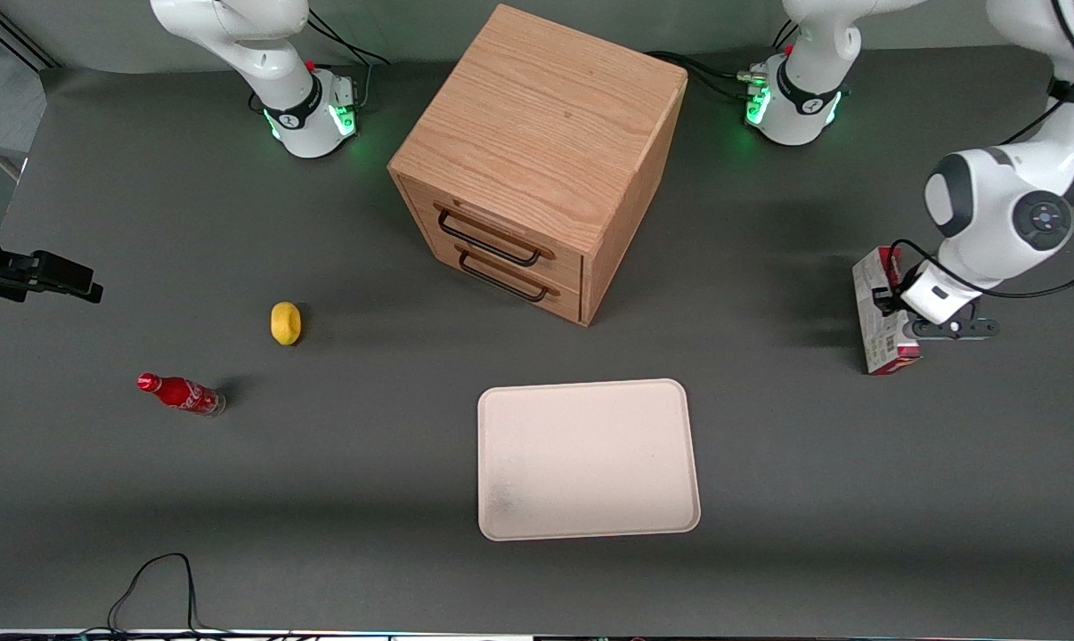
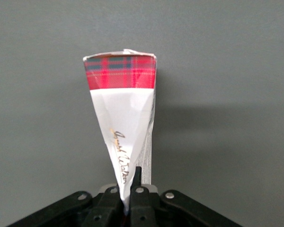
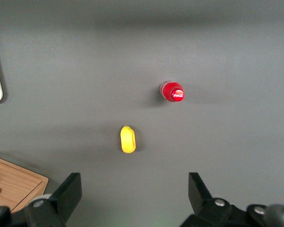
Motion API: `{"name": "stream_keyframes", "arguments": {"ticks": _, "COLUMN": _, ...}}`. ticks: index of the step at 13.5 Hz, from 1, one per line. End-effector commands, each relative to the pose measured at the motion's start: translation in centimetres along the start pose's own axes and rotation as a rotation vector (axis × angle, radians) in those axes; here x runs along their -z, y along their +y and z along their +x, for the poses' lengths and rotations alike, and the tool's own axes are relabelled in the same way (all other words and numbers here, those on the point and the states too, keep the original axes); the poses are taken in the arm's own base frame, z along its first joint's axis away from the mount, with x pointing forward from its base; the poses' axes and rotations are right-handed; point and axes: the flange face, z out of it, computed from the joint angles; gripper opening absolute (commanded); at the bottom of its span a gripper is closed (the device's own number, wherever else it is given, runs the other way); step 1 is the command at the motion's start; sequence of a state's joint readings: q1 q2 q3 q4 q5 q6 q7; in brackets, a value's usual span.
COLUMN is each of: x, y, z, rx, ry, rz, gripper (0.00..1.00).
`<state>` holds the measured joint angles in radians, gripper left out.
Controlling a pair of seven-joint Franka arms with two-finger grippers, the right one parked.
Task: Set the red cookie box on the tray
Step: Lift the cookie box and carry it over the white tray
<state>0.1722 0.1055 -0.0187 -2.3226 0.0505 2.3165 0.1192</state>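
The red cookie box (image 1: 877, 331) is a slim carton with a grey-white printed side and dark red ends, held edge-up toward the working arm's end of the table. My left gripper (image 1: 893, 304) is shut on it from above. In the left wrist view the white face and red tartan end of the box (image 2: 120, 109) run out from between the gripper's (image 2: 131, 189) closed fingers. Whether the box touches the table cannot be told. The cream-white tray (image 1: 494, 463) lies flat and bare, nearer the front camera than the box, sideways from it toward the table's middle.
A wooden two-drawer cabinet (image 1: 537, 160) stands farther from the camera than the tray. A yellow fruit (image 1: 285, 322) and a small red soda bottle (image 1: 181, 393) lie toward the parked arm's end. A black cable (image 1: 154, 579) loops at the front edge.
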Motion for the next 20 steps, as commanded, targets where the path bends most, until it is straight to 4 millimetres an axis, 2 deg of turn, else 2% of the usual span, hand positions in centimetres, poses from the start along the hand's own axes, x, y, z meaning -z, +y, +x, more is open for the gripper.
{"name": "stream_keyframes", "arguments": {"ticks": 1, "x": 13.5, "y": -0.5, "z": 0.8, "rx": -0.004, "ry": -0.095, "rz": -0.009, "gripper": 0.0}}
{"name": "stream_keyframes", "arguments": {"ticks": 3, "x": 21.8, "y": -0.7, "z": 1.1, "rx": 0.001, "ry": -0.14, "rz": -0.017, "gripper": 0.0}}
{"name": "stream_keyframes", "arguments": {"ticks": 5, "x": 26.6, "y": -0.5, "z": 0.7, "rx": 0.003, "ry": -0.144, "rz": -0.036, "gripper": 0.0}}
{"name": "stream_keyframes", "arguments": {"ticks": 7, "x": 29.9, "y": -0.2, "z": 0.8, "rx": -0.004, "ry": -0.134, "rz": -0.039, "gripper": 0.0}}
{"name": "stream_keyframes", "arguments": {"ticks": 9, "x": 31.7, "y": 0.4, "z": 1.2, "rx": -0.007, "ry": -0.113, "rz": -0.061, "gripper": 0.0}}
{"name": "stream_keyframes", "arguments": {"ticks": 10, "x": 32.0, "y": 1.3, "z": 1.5, "rx": -0.011, "ry": -0.106, "rz": -0.065, "gripper": 0.0}}
{"name": "stream_keyframes", "arguments": {"ticks": 12, "x": 31.5, "y": 6.1, "z": 3.3, "rx": 0.02, "ry": -0.109, "rz": -0.056, "gripper": 0.0}}
{"name": "stream_keyframes", "arguments": {"ticks": 13, "x": 31.3, "y": 12.3, "z": 4.9, "rx": 0.073, "ry": -0.107, "rz": -0.06, "gripper": 0.0}}
{"name": "stream_keyframes", "arguments": {"ticks": 16, "x": 31.6, "y": 22.1, "z": 8.9, "rx": 0.158, "ry": -0.07, "rz": -0.088, "gripper": 0.0}}
{"name": "stream_keyframes", "arguments": {"ticks": 17, "x": 31.1, "y": 25.2, "z": 10.2, "rx": 0.171, "ry": -0.059, "rz": -0.095, "gripper": 0.0}}
{"name": "stream_keyframes", "arguments": {"ticks": 18, "x": 29.7, "y": 28.1, "z": 11.3, "rx": 0.16, "ry": -0.055, "rz": -0.084, "gripper": 0.0}}
{"name": "stream_keyframes", "arguments": {"ticks": 19, "x": 28.3, "y": 30.5, "z": 12.4, "rx": 0.139, "ry": -0.028, "rz": -0.067, "gripper": 0.0}}
{"name": "stream_keyframes", "arguments": {"ticks": 20, "x": 26.9, "y": 31.9, "z": 13.5, "rx": 0.148, "ry": -0.008, "rz": -0.073, "gripper": 0.0}}
